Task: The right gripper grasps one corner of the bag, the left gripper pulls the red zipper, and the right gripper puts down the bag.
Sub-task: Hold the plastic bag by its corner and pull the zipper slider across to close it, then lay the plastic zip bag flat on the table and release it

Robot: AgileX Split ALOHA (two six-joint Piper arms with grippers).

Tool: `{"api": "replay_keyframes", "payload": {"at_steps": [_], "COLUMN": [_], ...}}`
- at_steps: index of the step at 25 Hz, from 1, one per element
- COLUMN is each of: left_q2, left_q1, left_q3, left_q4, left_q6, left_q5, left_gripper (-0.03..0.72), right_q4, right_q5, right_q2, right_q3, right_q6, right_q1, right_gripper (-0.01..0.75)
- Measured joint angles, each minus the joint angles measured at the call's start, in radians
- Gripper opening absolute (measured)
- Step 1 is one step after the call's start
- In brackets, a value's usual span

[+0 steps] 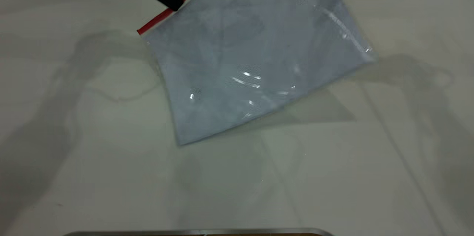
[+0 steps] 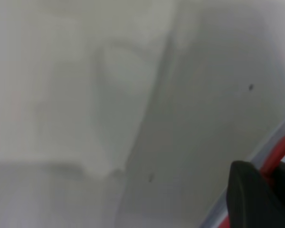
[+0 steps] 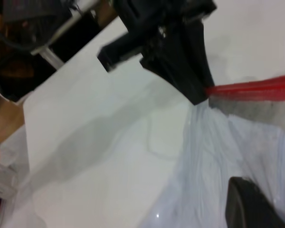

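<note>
So the left gripper [image 1: 174, 3] is pinched on the red zipper [image 1: 163, 14] near the bag's [image 1: 251, 62] lower end, bag hanging tilted above the table [image 1: 92, 176], right gripper shut.

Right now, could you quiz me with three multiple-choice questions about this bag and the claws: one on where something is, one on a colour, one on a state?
1. Where is the left gripper?
A. On the red zipper
B. At the bag's lower corner
C. Resting flat on the table

2. What colour is the zipper strip?
A. Blue
B. Red
C. Green

3. How is the bag?
A. Folded in half
B. Lying wholly flat
C. Partly raised, tilted, lower corner near the table

Answers: 1 A, its black tip meets the strip. 2 B, bright red along the edge. 3 C, the bag's shadow falls beneath it.
</note>
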Motion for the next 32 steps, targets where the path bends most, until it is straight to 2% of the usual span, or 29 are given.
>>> {"api": "replay_keyframes", "payload": {"at_steps": [9, 17, 20, 26, 29, 32], "left_q2": [0.0, 0.001, 0.001, -0.069, -0.146, -0.224], "left_q1": [0.052, 0.072, 0.074, 0.076, 0.076, 0.076], "left_q3": [0.0, 0.0, 0.0, 0.0, 0.0, 0.0], "left_q4": [0.084, 0.118, 0.077, -0.019, -0.091, -0.174], "left_q6": [-0.048, -0.119, -0.135, -0.158, -0.166, -0.179], "left_q5": [0.011, 0.019, 0.019, 0.035, 0.074, 0.074], "left_gripper": [0.105, 0.118, 0.155, 0.323, 0.373, 0.384], "right_q4": [0.025, 0.029, 0.009, -0.07, -0.084, -0.122], "right_q5": [0.036, 0.033, 0.019, -0.035, -0.104, -0.23], "right_q2": [-0.006, -0.006, -0.009, -0.014, -0.015, -0.015], "right_q3": [0.0, 0.0, 0.0, 0.0, 0.013, 0.039], "right_q6": [-0.006, -0.016, -0.017, 0.003, 0.042, 0.086], "right_q1": [-0.041, -0.043, -0.045, -0.045, -0.045, -0.045], "right_gripper": [0.035, 0.035, 0.035, 0.035, 0.048, 0.105]}}
